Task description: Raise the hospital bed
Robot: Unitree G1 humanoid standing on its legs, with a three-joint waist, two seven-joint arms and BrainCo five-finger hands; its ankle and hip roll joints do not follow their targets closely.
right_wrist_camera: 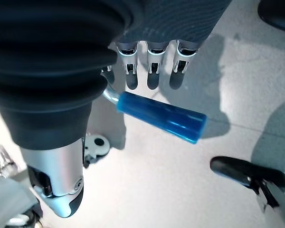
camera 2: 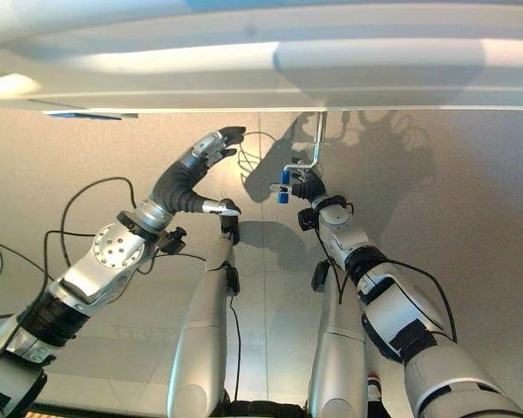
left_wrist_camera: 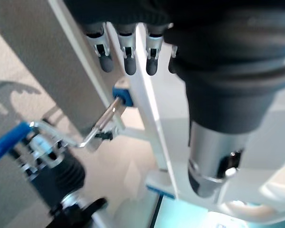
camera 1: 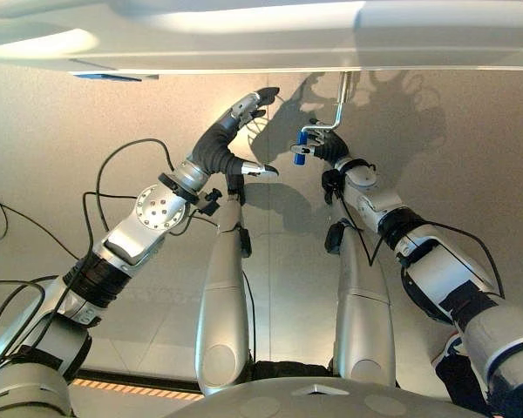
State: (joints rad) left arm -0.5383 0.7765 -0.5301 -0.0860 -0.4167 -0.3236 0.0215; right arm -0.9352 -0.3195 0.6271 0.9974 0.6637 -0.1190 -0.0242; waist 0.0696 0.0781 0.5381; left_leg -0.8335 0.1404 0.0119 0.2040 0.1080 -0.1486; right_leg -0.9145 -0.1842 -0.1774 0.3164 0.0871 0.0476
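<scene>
your right hand (camera 1: 329, 148) is open at the blue crank handle (right_wrist_camera: 160, 117) under the bed frame (camera 1: 261, 39); left hand (camera 1: 244, 113) spread, beside it.

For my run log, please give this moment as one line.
right hand: at blue crank handle, grip unclear | left hand: open, free, beside crank | bed frame: in front

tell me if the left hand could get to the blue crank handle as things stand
Probably yes. The left hand hangs open in the air just beside the crank handle, with nothing between them, but the right hand is already at that handle, leaving little room on the grip.
</scene>
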